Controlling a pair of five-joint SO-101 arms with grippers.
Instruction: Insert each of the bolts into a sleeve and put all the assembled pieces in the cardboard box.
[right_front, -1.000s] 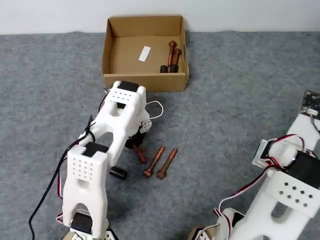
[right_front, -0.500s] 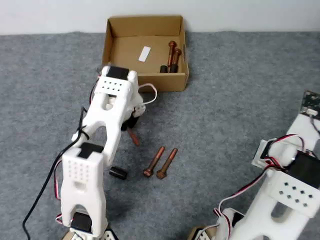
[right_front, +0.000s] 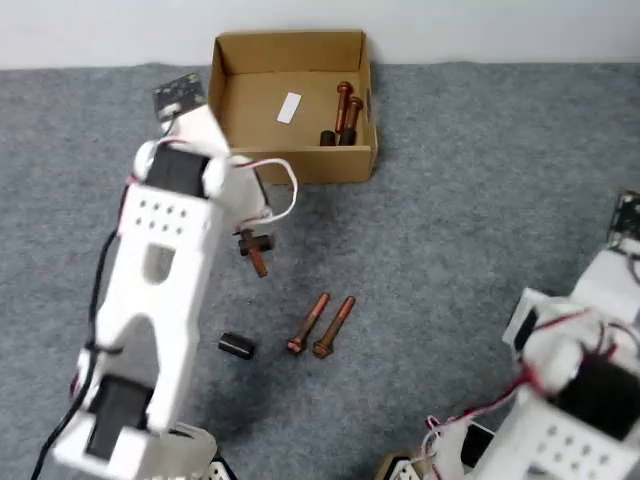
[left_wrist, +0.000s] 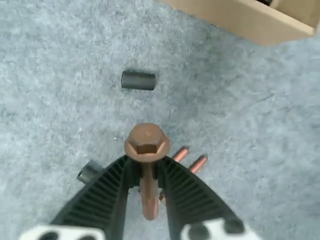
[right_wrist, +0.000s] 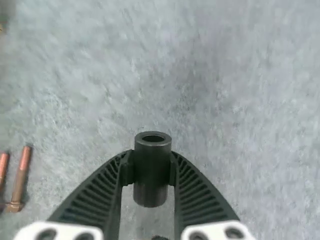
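My left gripper (left_wrist: 146, 167) is shut on a copper bolt (left_wrist: 146, 144), gripped just under its hex head. In the high view the left gripper (right_front: 254, 240) holds this bolt (right_front: 258, 262) above the carpet, in front of the cardboard box (right_front: 290, 165). Two more bolts (right_front: 308, 322) (right_front: 335, 326) lie side by side on the carpet, with a loose black sleeve (right_front: 236, 346) to their left. My right gripper (right_wrist: 152, 160) is shut on another black sleeve (right_wrist: 152, 167), held upright with its bore showing. Inside the box, assembled bolts (right_front: 345, 112) rest against the right wall.
Grey carpet covers the table. A white slip (right_front: 289, 107) lies on the box floor. In the left wrist view a sleeve (left_wrist: 138, 80) lies beyond the held bolt and a second dark cylinder (left_wrist: 88, 172) sits beside the finger. The right arm (right_front: 570, 400) fills the lower right corner.
My left arm has lifted one bolt off the carpet and swung it up and leftward, toward the box. Two bolts stay on the carpet. The right arm has shifted slightly.
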